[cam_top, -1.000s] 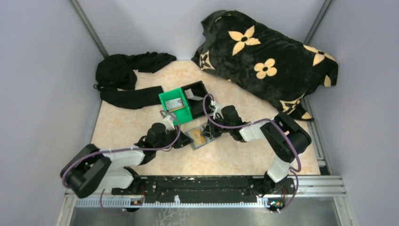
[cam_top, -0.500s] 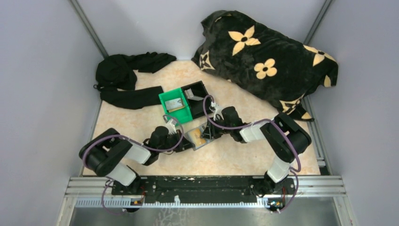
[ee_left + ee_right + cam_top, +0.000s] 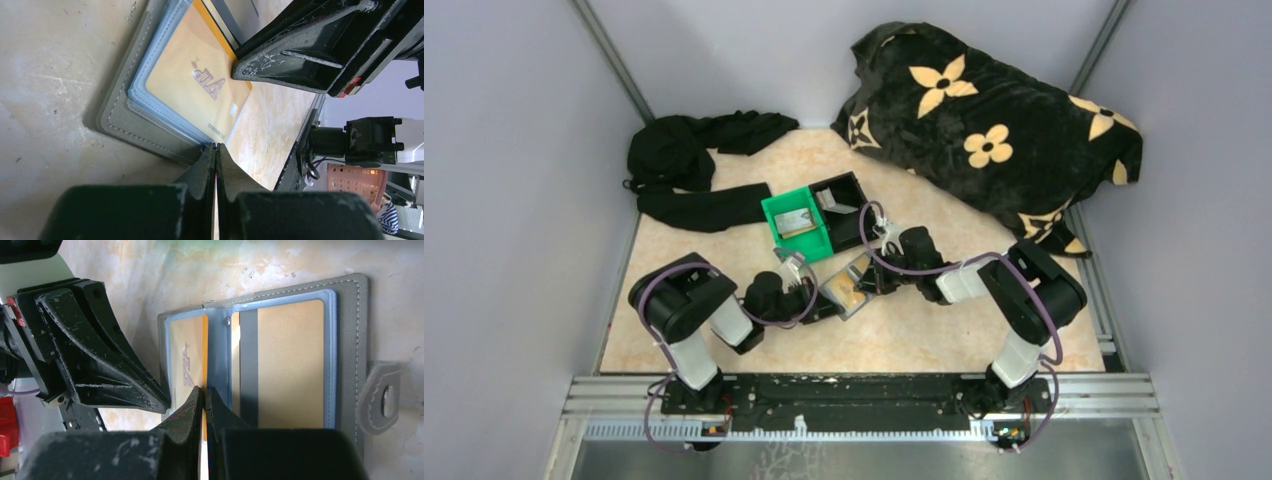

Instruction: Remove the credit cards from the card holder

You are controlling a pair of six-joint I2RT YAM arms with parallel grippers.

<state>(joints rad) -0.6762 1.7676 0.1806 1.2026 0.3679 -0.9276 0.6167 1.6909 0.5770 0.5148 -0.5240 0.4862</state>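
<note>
The grey-blue card holder (image 3: 848, 287) lies open on the table between both grippers. Its panel in the left wrist view holds a golden-tan credit card (image 3: 195, 85) behind a clear sleeve. Across the fold, the holder (image 3: 350, 340) keeps a second golden card (image 3: 290, 365) with a dark stripe. My left gripper (image 3: 215, 146) is shut on the near corner of the holder (image 3: 125, 120). The right gripper (image 3: 204, 389) is shut on the orange edge of the golden card (image 3: 187, 355) beside the fold. A silvery card (image 3: 796, 220) lies in the green bin.
A green bin (image 3: 784, 208) and a black bin (image 3: 839, 205) stand just behind the holder. Black cloth (image 3: 689, 165) lies at the back left. A black blanket with cream flowers (image 3: 994, 120) fills the back right. Grey walls close in both sides.
My left arm's rear links have swung up and in toward the holder while its gripper stayed at the corner. The right gripper shifted slightly and closed on the card edge.
</note>
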